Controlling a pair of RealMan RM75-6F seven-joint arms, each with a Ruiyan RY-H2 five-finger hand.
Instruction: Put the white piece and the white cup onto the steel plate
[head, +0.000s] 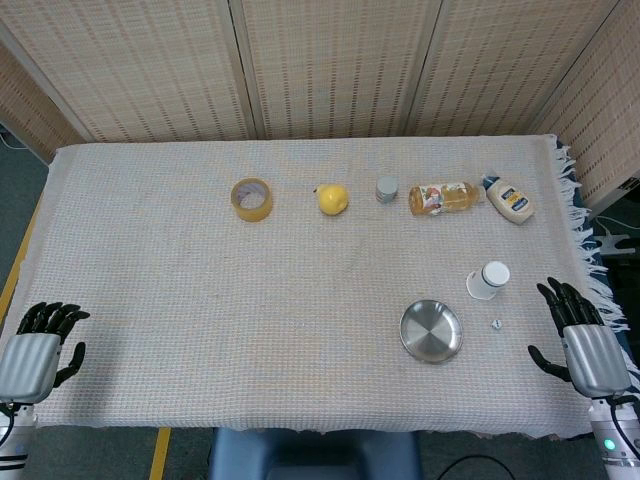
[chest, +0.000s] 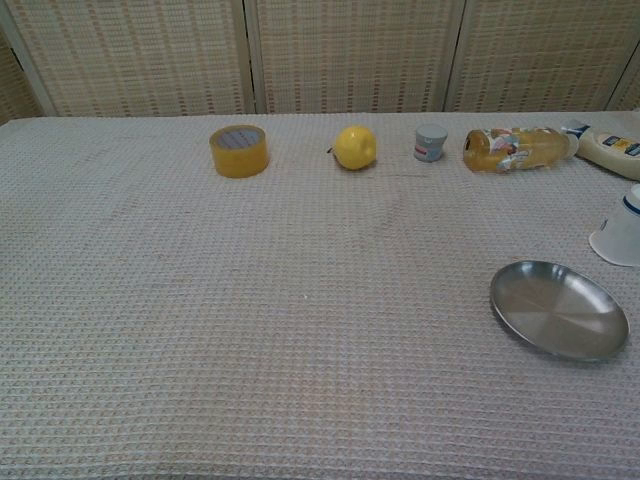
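Note:
The steel plate (head: 432, 331) (chest: 558, 308) lies on the cloth at the front right. A white cup (head: 487, 281) (chest: 622, 232) stands upside down just behind and right of it. The small white piece (head: 496, 324) sits on the cloth between plate and right hand, seen only in the head view. My right hand (head: 583, 338) hovers at the right table edge, fingers apart, holding nothing. My left hand (head: 38, 347) hovers at the front left corner, also holding nothing. Neither hand shows in the chest view.
Along the back stand a yellow tape roll (head: 252, 198) (chest: 239, 150), a yellow fruit (head: 333, 198) (chest: 355, 147), a small grey jar (head: 387, 189) (chest: 431, 143), a lying juice bottle (head: 444, 198) (chest: 516, 149) and a lying white sauce bottle (head: 510, 199) (chest: 612, 149).

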